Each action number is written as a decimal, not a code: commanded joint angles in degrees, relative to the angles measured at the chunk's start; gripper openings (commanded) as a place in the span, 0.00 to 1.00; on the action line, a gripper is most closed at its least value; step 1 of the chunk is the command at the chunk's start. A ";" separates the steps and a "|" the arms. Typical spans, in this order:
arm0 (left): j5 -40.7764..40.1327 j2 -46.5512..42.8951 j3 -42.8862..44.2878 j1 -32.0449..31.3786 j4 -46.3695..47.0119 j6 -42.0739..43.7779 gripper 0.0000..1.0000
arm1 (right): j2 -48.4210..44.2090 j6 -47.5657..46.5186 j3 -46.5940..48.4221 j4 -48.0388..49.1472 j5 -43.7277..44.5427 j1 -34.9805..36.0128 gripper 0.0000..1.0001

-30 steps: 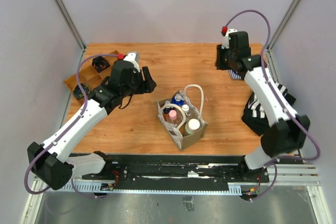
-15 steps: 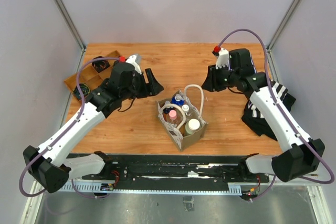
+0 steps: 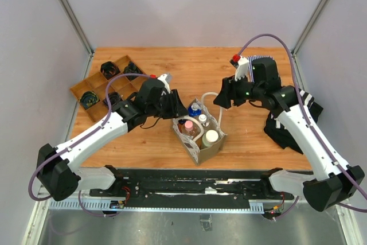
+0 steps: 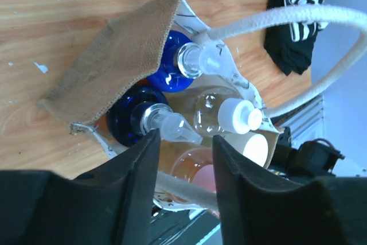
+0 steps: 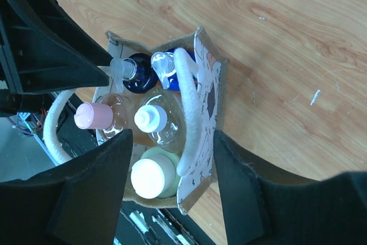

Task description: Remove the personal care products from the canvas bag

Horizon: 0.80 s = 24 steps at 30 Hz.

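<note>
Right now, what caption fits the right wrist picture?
Open right claw hovering above the canvas bag packed with bottles and a white-lidded jar.

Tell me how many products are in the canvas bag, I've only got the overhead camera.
Observer: Five: two blue-topped bottles with clear nozzles, a pink-capped bottle, a white-capped clear bottle and a white-lidded jar.
Operator: Anything blocking the opening?
Observer: One handle lies across it, right beside the white-capped clear bottle.
Operator: And on the left side?
Observer: The left gripper is open, and in its wrist view its fingers frame the nozzle of one blue-topped bottle. Whether they touch it I cannot tell.
</note>
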 commanded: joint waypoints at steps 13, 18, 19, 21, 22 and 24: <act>-11.10 7.03 8.84 2.96 2.00 4.69 0.01 | 15.77 -1.91 9.53 1.22 5.26 -0.50 0.01; -10.73 9.94 8.68 9.59 7.61 5.38 0.00 | 19.23 -0.99 18.75 1.22 11.49 -3.79 0.01; -10.67 10.73 9.34 10.32 8.18 5.77 0.01 | 19.86 -0.89 20.46 1.28 12.40 -4.16 0.01; -10.95 12.92 11.64 11.40 8.14 6.49 0.00 | 21.64 -0.77 25.12 1.44 13.59 -4.44 0.01; -10.76 14.21 12.89 11.66 7.82 6.79 0.01 | 23.01 -0.79 27.45 1.43 14.39 -4.45 0.01; -9.79 16.16 15.00 11.72 7.36 7.06 0.01 | 26.73 -1.03 33.06 0.40 14.79 -4.66 0.01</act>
